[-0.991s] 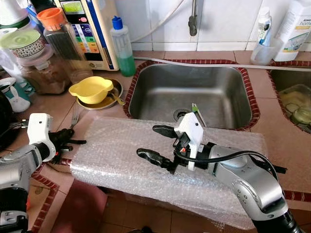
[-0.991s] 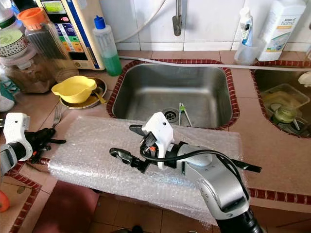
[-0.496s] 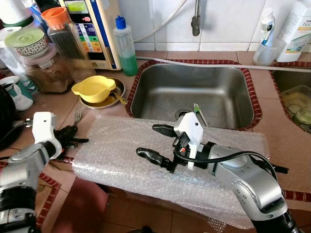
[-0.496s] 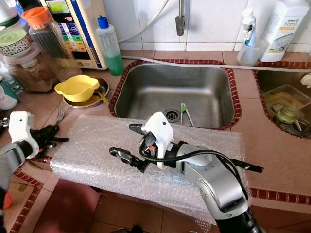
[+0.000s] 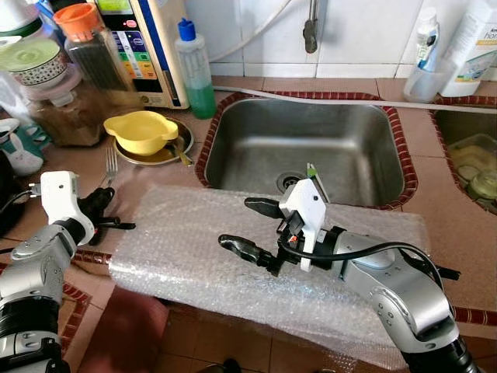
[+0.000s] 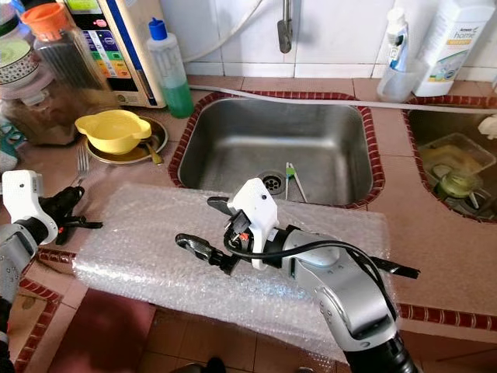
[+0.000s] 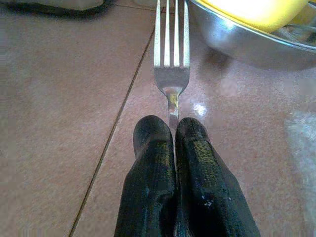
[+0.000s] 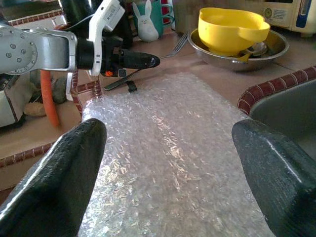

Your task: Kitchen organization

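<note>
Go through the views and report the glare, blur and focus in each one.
Left eye view: sharp, evenly lit; glare on the bubble wrap and steel sink. Left wrist view: the fork is crisp, a small highlight lies on the tile beside its neck, and the yellow bowl is soft. Right wrist view: the right gripper's fingers are blurred up close, and the bubble wrap sparkles.

Left gripper point(image 7: 173, 129) jaws pinched together; right gripper point(image 5: 255, 225) jaws spread wide.

Bubble wrap point(image 5: 233, 249) — across the counter point(image 5: 85, 167)
</note>
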Motion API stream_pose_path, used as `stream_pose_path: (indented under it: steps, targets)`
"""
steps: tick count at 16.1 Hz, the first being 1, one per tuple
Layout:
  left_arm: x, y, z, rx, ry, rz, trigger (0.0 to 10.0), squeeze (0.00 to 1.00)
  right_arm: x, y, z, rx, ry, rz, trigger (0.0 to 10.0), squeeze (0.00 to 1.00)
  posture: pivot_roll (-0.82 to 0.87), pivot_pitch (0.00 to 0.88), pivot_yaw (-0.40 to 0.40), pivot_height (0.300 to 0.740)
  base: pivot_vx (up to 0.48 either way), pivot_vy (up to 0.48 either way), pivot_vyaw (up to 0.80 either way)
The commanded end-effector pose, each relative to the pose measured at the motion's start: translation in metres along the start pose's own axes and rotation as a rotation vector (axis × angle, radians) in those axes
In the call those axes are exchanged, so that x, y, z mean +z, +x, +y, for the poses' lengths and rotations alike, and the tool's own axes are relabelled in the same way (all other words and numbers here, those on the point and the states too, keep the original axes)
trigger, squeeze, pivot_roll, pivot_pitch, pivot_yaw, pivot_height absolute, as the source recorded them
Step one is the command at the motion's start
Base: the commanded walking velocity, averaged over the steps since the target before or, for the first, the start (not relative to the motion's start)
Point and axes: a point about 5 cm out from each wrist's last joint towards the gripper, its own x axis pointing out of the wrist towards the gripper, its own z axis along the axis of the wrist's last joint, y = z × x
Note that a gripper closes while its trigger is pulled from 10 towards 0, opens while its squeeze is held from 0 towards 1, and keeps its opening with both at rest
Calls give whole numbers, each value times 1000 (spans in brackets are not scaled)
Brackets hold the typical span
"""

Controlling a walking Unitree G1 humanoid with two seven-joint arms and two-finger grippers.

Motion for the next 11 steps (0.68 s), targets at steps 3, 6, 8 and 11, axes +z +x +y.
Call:
stream_pose_path:
  steps: [3, 6, 8, 11]
  targets:
    - [1, -5, 13, 43, 40, 17, 0, 0, 1, 1, 0, 0, -5, -3, 10000, 0, -208, 128, 119, 740, 0, 0, 0]
    - [-11, -7, 16, 35, 90, 120, 0, 0, 0, 1, -1, 1, -7, -1, 10000, 0, -206, 127, 119, 740, 0, 0, 0]
    - [-18, -8, 11, -18, 146, 181, 0, 0, 0, 1, -1, 2, -7, 1, 10000, 0, -207, 126, 118, 740, 0, 0, 0]
    - [-29, -7, 2, -84, 201, 262, 0, 0, 0, 1, -2, 0, -11, 1, 10000, 0, -210, 124, 120, 740, 0, 0, 0]
